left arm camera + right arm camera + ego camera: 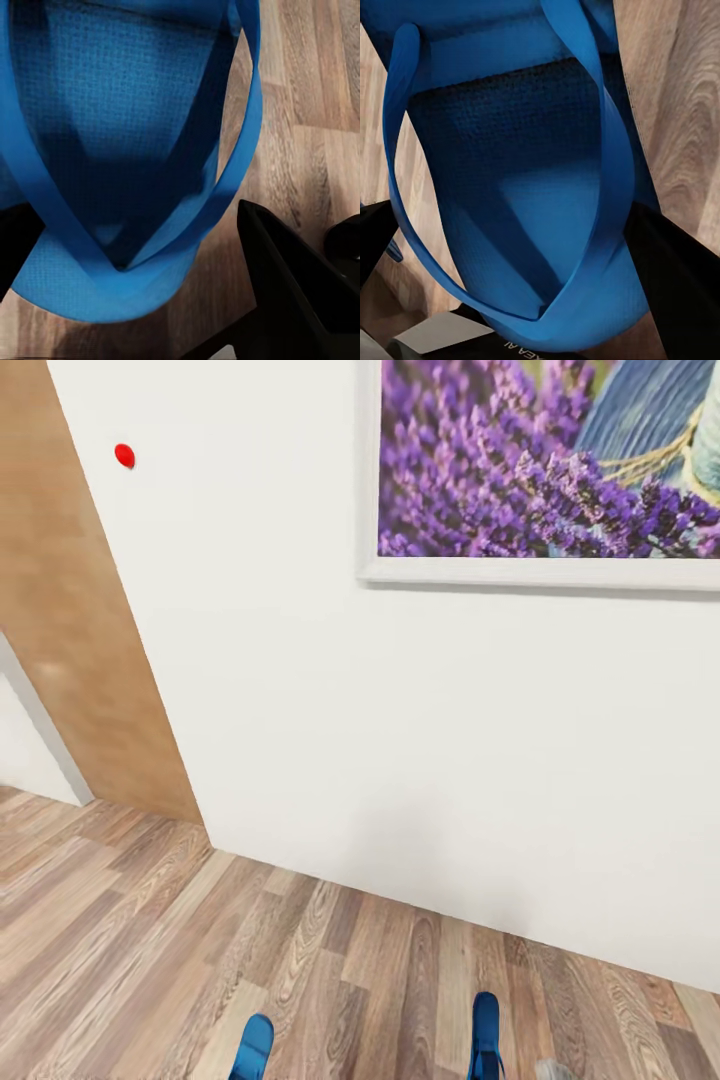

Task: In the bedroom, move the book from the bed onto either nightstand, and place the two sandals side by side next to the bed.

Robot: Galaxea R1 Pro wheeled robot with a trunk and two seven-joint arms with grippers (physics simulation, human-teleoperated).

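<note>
Head view: white wall (420,760) straight ahead, close, meeting the wood-plank floor (150,960) on a diagonal line; framed lavender picture (550,460) upper right, small red dot (124,455) upper left, tan wood panel (70,640) at left edge. Open floor runs only to the left and toward me. Two blue sandal tips poke in at the bottom edge, left sandal (252,1048) and right sandal (486,1035), well apart, long axes pointing roughly away from me toward the wall. Left wrist view: left sandal (127,150) close up, thong straps converging in a V, floor planks beside it; my left gripper (135,292) has dark fingers (292,292) on either side of the sole, clamped on it. Right wrist view: right sandal (525,172) likewise, straps meeting near my right gripper (510,300), which grips it. Partial lettering under the sandal, not readable.
</note>
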